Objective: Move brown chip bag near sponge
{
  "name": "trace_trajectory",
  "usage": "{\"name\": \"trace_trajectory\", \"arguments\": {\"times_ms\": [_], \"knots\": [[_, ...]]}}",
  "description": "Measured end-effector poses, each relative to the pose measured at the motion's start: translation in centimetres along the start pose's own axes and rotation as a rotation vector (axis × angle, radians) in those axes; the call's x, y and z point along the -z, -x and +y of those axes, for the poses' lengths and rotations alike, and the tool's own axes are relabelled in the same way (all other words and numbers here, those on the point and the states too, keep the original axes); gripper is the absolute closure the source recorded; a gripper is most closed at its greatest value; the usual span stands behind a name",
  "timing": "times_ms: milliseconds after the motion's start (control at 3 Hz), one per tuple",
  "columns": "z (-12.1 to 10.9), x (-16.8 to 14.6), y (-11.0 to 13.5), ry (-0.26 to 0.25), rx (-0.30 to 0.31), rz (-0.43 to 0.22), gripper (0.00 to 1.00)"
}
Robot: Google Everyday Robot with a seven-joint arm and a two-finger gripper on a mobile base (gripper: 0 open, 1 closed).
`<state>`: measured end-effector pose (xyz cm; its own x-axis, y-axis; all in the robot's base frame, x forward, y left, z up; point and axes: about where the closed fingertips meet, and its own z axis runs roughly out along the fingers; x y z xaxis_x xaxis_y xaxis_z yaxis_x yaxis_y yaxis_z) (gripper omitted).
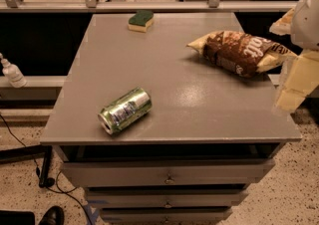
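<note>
The tool hung at the right edge of the camera view, a pale, blocky shape over the right rim of the grey tabletop, just beside the right end of the brown chip bag. It was wide open, and it may have been touching the bag, though that was unclear. The bag lay flat on the right side of the tabletop, its pale yellow ends pointing left and right. The sponge sat green side up near the far edge, well apart from the bag. A green-silver drink can lay on its side towards the front left. Drawers stood stacked below the tabletop. A small white bottle stood on a ledge at the left.
</note>
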<state>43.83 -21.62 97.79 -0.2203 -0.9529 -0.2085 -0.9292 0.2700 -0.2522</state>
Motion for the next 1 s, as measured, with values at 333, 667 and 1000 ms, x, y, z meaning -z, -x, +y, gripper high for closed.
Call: {"name": "trace_trajectory", "arguments": {"times_ms": [333,667,1000], "knots": [[-0.4,-0.1,0.1,-0.016,0.004,-0.005,0.00],[-1.7,-1.2,-0.4,-0.064,0.000,-0.019,0.00],[-5.6,-3.9,-1.6,-0.155,-0.017,-0.067,0.00]]}}
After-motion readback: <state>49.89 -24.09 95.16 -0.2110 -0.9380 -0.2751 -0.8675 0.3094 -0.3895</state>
